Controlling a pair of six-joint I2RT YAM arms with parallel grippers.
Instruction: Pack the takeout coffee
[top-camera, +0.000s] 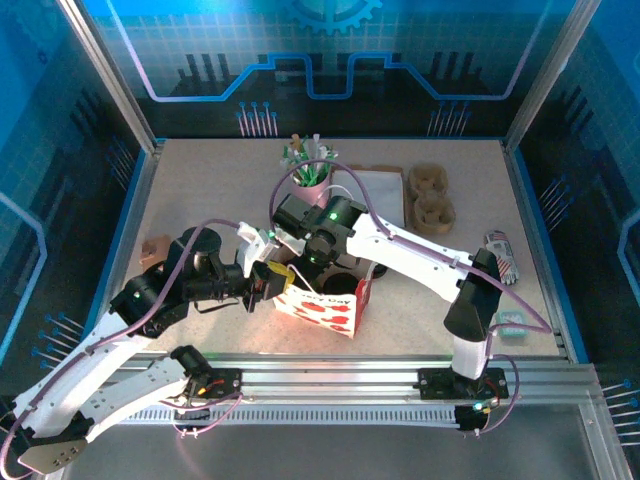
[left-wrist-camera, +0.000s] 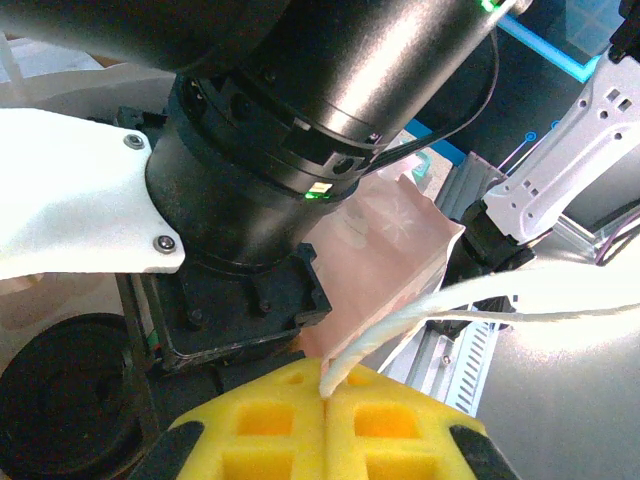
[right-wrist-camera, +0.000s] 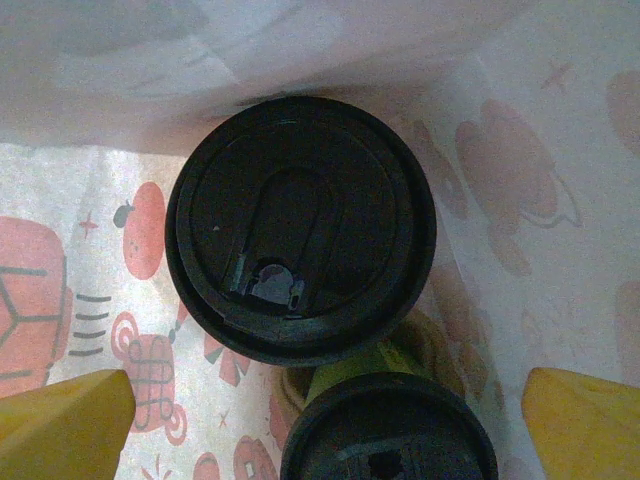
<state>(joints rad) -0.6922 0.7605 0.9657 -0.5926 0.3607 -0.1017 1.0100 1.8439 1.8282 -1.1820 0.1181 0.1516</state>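
- Your left tool (left-wrist-camera: 325, 395) is clamped on the white handle (left-wrist-camera: 400, 325) of the bag (top-camera: 330, 312).
- Your right tool (right-wrist-camera: 325, 400) stands apart over the takeout coffee (right-wrist-camera: 300, 230), which sits black-lidded inside the bag.
- A second lidded cup (right-wrist-camera: 390, 435) is at its 5 o'clock.

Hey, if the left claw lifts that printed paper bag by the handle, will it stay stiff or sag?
Probably sags: the bag looks like thin paper, its wall creased near the left claw. It would likely hang lopsided, since just one thin handle is pinched. The two black-lidded cups inside should weigh its bottom down, so expect swinging.
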